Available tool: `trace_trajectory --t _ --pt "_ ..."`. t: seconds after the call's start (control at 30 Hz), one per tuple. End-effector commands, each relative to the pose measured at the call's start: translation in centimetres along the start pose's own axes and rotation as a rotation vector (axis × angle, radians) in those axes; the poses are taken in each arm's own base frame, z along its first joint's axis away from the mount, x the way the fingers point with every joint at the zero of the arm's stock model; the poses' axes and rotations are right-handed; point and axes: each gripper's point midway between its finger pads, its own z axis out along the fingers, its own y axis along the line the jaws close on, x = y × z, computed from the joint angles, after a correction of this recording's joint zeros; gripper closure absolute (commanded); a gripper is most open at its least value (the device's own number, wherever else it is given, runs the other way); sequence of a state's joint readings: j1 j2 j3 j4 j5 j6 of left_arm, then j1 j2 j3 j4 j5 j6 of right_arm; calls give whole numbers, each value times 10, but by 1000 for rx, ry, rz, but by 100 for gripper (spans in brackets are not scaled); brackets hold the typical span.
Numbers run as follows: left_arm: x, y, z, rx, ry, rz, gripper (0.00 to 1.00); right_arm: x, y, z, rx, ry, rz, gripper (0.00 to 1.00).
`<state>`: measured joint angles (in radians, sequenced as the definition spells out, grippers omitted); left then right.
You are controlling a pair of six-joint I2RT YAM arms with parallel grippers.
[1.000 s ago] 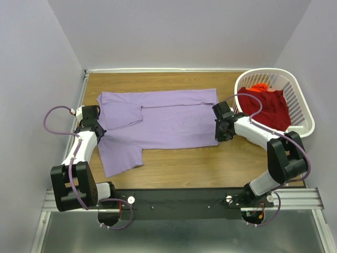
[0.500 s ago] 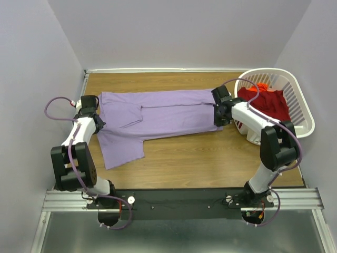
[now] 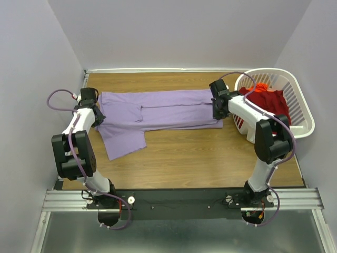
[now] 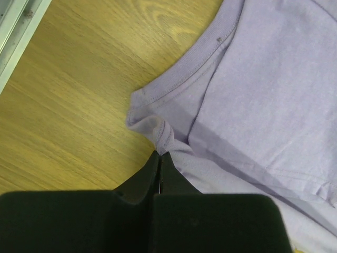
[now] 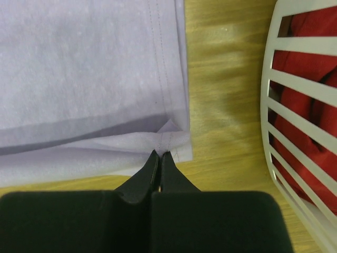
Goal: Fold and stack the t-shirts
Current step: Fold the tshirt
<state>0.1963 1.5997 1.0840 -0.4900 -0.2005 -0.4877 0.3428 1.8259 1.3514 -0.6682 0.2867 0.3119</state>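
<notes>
- Folding of the lavender t-shirt (image 3: 168, 108) was the step in hand. It lay lengthwise on the far part of the table (image 3: 184, 158), with its near long edge doubled over.
- Beside the collar, the left gripper (image 4: 160, 156) was pinched tight on a nip of cloth. The right gripper (image 5: 159, 154) was pinched on the layered hem corner.
- The red t-shirt (image 3: 271, 105) lay bunched in the laundry basket (image 3: 305, 118), not yet folded.
- The next move, as I judged it, called for both pinches to travel level, lay the fold flat, then let go.
</notes>
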Motion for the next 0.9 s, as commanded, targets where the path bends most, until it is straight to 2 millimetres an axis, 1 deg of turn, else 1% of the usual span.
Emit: trace_trajectory --t 0.0,0.07,0.13,0.27,0.37,0.6,0.67,0.73,0.87 --pt "-3 3 6 -11 13 8 100 -13 -10 3 59 -17 -13 100" --pt "-4 2 8 -10 17 9 100 -15 -10 7 67 -15 -16 100" --pt "-5 0 10 -4 19 7 100 -21 -8 7 64 -26 -14 100" --pt "-11 -3 9 0 8 4 100 -22 -6 13 63 -15 -18 100" --pt "-14 -3 8 -1 3 3 100 -25 -7 14 71 -21 -19 99" --pt "-17 -6 11 12 1 -7 100 -25 -7 20 83 -16 -26 99" --pt "-17 -5 14 9 7 -10 100 -24 -10 24 94 -13 -22 99" --pt "-19 -4 15 7 4 -16 100 -23 -13 27 98 -6 -16 100" --pt "-24 -2 16 6 -5 -30 100 -25 -14 29 91 -10 -4 100"
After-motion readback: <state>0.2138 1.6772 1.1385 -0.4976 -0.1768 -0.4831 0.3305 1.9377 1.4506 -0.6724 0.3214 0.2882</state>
